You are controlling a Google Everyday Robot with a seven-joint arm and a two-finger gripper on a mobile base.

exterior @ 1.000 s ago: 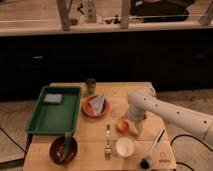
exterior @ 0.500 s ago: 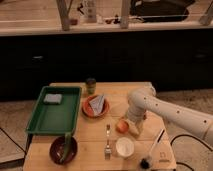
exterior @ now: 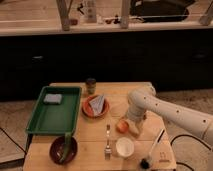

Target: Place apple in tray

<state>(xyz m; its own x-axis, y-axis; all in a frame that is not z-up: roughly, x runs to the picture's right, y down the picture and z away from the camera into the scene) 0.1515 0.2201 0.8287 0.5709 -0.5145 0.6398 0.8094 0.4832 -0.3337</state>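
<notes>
Wooden table (exterior: 87, 131), light top, seen from the front and above. Dark cabinets (exterior: 100, 55) run behind it.

Tray (exterior: 52, 117): green, on the table's left side, long axis front to back. A grey-blue sponge (exterior: 52, 98) lies in its far end; the rest of its floor is bare.

Apple (exterior: 121, 126): orange-red, on the table right of centre, toward the front. It is well apart from the tray and not in it. A plate (exterior: 86, 108) and a fork (exterior: 107, 142) lie between the two.

Gripper (exterior: 133, 126): low over the table, right against the apple's right side. Contact looks likely. Cannot tell how wide it is set, or whether it has hold of the apple. The white arm (exterior: 165, 112) comes in from the right edge, bends above the apple and drops down to the gripper.

Other items:
- The plate is orange, just right of the tray, with a grey folded item (exterior: 100, 103) on it.
- Small dark jar (exterior: 90, 85) stands upright behind the plate, near the far edge.
- The fork lies front to back, just left of a white cup (exterior: 124, 146).
- The cup is in front of the apple, close to it but apart.
- Dark red bowl (exterior: 54, 148) sits at front left, just ahead of the tray, with a green object (exterior: 66, 145) standing in it.
- Black brush (exterior: 151, 152) lies slanted at front right, head toward the front edge.
</notes>
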